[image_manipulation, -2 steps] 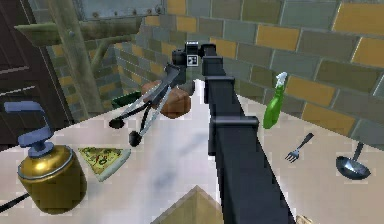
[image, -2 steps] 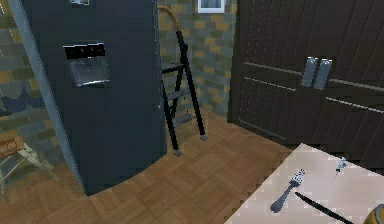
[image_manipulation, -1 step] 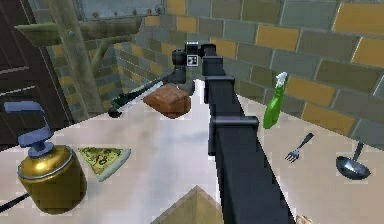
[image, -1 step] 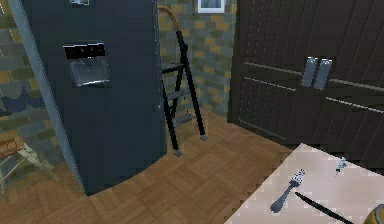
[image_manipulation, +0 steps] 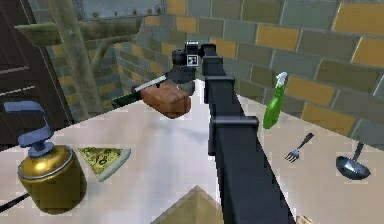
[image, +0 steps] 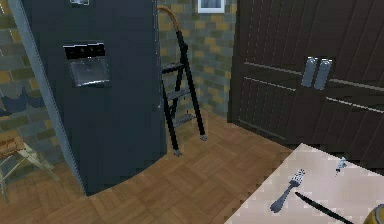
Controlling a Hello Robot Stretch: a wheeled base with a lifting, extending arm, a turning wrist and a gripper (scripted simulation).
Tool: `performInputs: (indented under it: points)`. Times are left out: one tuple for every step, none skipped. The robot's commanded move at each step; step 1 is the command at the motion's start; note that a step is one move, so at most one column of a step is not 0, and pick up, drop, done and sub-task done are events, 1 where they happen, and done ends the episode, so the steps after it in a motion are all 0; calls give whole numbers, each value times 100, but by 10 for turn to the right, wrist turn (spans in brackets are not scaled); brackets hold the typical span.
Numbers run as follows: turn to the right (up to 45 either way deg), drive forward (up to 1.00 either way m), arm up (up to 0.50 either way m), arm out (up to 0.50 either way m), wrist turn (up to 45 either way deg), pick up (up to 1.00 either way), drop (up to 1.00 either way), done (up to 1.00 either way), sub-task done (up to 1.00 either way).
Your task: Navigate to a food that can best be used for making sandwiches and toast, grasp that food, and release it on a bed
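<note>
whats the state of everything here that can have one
fridge, shut
double doors, shut
step ladder, standing upright
brown loaf, at the gripper, cannot tell whether held
kettle, upright on the table
green spray bottle, upright
fork, lying flat

Rough-crusted bread [image_manipulation: 168, 100], glossy brass-look kettle [image_manipulation: 50, 178] — matt dk fridge [image: 110, 115].
</note>
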Motion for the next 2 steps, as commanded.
performInputs:
  points:
    - [0, 0, 0, 0, 240, 0, 0, 0, 0]
    - [0, 0, -10, 0, 0, 0, 0, 0, 0]
